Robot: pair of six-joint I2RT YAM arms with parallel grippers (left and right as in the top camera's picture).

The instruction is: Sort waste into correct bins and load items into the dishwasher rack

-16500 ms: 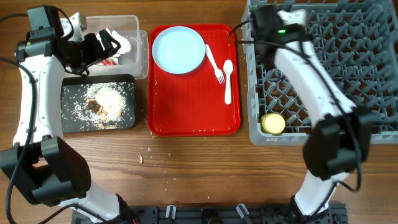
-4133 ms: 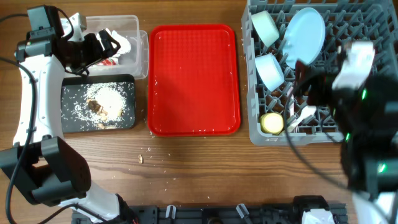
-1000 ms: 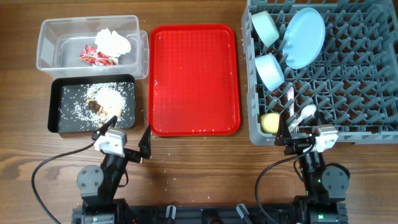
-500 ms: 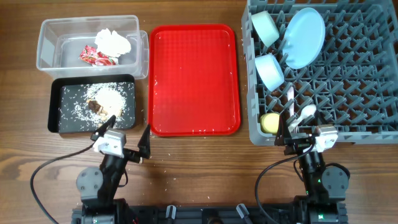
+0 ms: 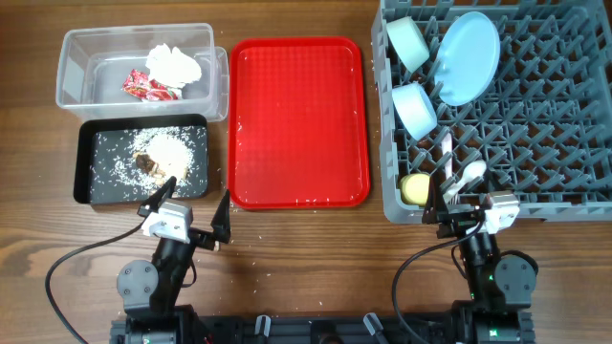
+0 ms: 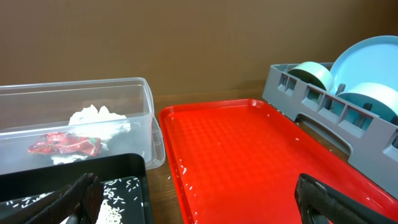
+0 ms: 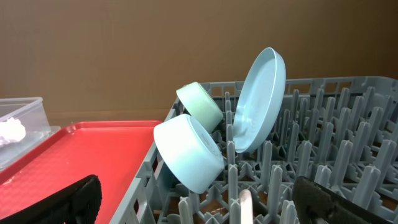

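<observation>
Sorting looks done. Napkin [image 5: 174, 64] and wrapper [image 5: 148, 87] lie in the tub [image 5: 76, 43]; rice [image 5: 172, 153] sits in the black tray [image 5: 86, 162]. Plate [image 5: 469, 57], green bowl [image 5: 406, 43] and blue bowl [image 5: 416, 108] stand tilted in the rack's [image 5: 535, 124] far-left corner. The cup [image 5: 414, 187] is at the rack's near-left edge, with the cutlery [image 5: 448, 162] just beside it. Red tray [image 5: 296, 124] holds only a few grains.

Your left gripper [image 5: 191, 215] and right gripper [image 5: 470, 212] hover well above the near table edge, jaws spread wide and holding nothing.

My read: no pick is left. At most, you could clear the stray crumbs [image 5: 218, 244] on the table.
</observation>
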